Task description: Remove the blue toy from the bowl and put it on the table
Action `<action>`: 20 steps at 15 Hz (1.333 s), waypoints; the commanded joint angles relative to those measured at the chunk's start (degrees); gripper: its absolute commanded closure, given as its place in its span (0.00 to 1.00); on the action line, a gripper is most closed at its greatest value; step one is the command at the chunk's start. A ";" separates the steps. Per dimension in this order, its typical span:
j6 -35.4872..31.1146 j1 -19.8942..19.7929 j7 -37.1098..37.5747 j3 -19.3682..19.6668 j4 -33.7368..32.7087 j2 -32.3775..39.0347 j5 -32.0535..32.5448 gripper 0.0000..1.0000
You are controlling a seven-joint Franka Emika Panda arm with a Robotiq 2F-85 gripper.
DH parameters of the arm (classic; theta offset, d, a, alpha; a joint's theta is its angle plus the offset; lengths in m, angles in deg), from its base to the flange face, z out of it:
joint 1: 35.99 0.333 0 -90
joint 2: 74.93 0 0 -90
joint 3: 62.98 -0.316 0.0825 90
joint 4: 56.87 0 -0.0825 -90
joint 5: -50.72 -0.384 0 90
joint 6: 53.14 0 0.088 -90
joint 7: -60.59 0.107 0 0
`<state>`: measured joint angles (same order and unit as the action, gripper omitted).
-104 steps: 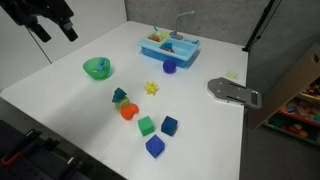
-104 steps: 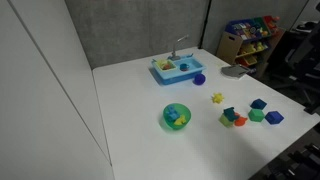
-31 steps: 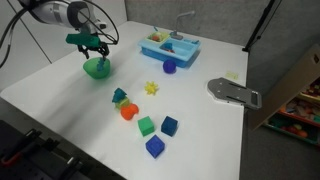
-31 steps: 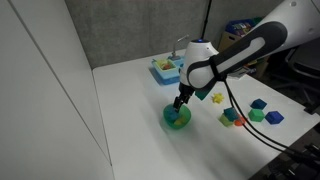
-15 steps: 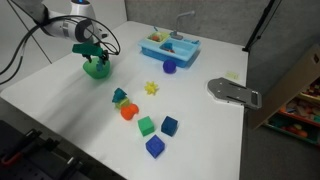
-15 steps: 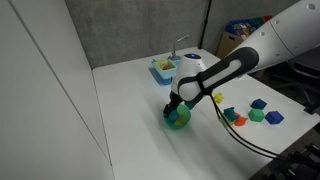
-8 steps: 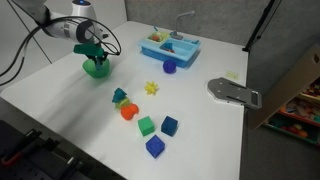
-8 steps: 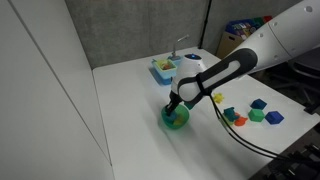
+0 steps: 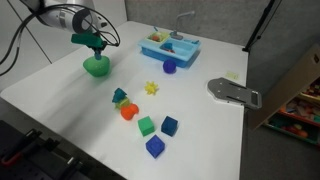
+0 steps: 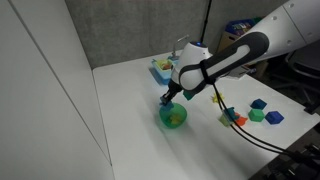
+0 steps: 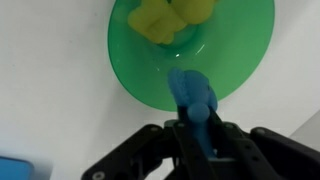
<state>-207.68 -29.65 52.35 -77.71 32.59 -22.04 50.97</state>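
Observation:
In the wrist view the blue toy hangs pinched between my gripper fingers, lifted above the green bowl. A yellow piece lies inside the bowl. In both exterior views my gripper hovers just above the bowl, which sits on the white table. The toy can be seen at my fingertips in those views.
A light-blue sink tray with a tap stands at the back. A purple-blue round piece, a yellow star and several coloured blocks lie on the table. A grey tool rests near the edge.
My gripper has shut on the blue toy inside the bowl and risen with it, so it now hangs above the bowl.

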 commanded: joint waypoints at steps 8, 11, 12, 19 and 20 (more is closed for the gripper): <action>0.45 -7.56 -0.64 1.37 12.99 -16.16 -5.03 0.92; 0.28 -9.15 -0.36 4.64 16.55 -18.04 -4.56 0.92; 0.29 -9.53 -0.17 5.91 17.83 -18.32 -4.26 0.92; 0.44 -13.43 -0.88 10.64 25.46 -18.12 -4.25 0.92; 0.69 -13.82 -0.89 10.96 26.14 -18.12 -4.20 0.92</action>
<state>-207.62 -42.37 51.97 -67.32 55.42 -38.20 47.28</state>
